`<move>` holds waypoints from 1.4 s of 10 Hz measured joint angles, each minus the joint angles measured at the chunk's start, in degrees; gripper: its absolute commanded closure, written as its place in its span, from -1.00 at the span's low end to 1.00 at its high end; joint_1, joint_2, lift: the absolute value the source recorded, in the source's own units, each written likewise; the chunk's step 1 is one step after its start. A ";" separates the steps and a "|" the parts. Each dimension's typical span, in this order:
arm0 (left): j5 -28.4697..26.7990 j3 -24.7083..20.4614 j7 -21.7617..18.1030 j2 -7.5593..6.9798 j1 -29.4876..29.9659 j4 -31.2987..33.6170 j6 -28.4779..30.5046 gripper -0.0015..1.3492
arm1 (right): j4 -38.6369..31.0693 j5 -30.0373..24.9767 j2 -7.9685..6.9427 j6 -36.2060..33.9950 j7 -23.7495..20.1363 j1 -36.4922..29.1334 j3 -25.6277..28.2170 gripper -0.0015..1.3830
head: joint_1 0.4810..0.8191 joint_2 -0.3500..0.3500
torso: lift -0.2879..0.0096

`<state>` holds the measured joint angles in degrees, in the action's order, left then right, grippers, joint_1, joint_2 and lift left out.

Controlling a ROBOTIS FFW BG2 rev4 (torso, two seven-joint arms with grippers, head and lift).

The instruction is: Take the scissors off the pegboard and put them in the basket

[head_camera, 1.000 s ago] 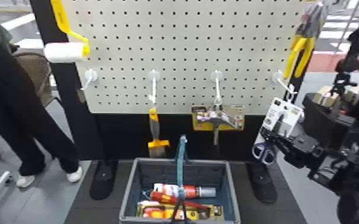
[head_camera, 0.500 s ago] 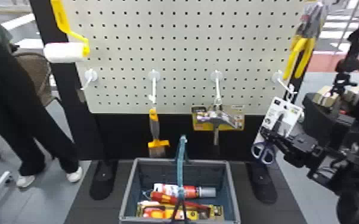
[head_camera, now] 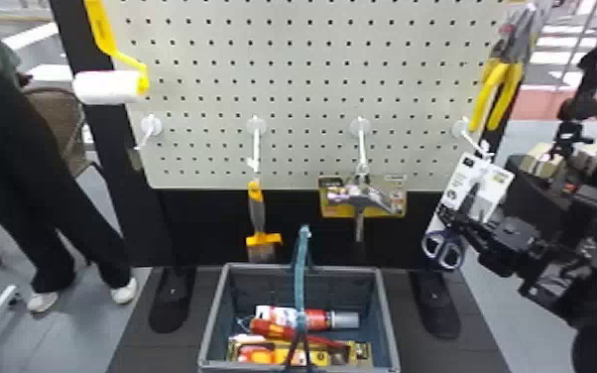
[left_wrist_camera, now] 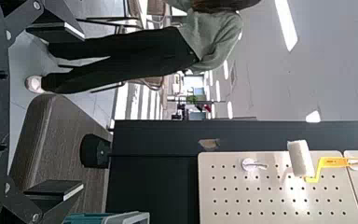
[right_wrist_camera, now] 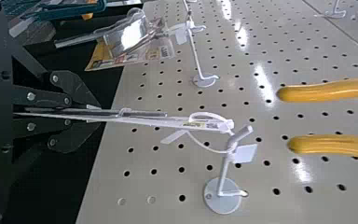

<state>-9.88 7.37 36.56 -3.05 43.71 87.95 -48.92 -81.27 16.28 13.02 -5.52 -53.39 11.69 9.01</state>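
Over on the left, the left tool [left_wrist_camera: 81,111] is spread wide and empty; the basket [head_camera: 390,322] sits near, at the middle. On the right, the scissors [head_camera: 443,248] hang by a white loop [right_wrist_camera: 205,148] from the peg hook [head_camera: 472,141], their card [head_camera: 456,183] pinched by the right tool [right_wrist_camera: 99,115]. They should be light — stiff along the blades, the card bendable and perhaps slick. Best hold: flat across card and blades, above the blue handles, lest the card twist.

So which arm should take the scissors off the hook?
Probably the right: its fingers are closed on the carded scissors at the pegboard's right end; the left's fingers are open and empty.
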 measured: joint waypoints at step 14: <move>-0.14 0.40 0.00 -0.32 -0.26 -0.10 -0.09 -0.73 | -26.69 17.58 -12.08 -3.44 18.72 -22.51 5.01 0.74 | -0.60 0.00 | 0.26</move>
<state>-10.01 7.77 36.56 -3.37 43.45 87.85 -49.01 -107.95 33.87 0.95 -8.96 -34.68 -10.82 14.02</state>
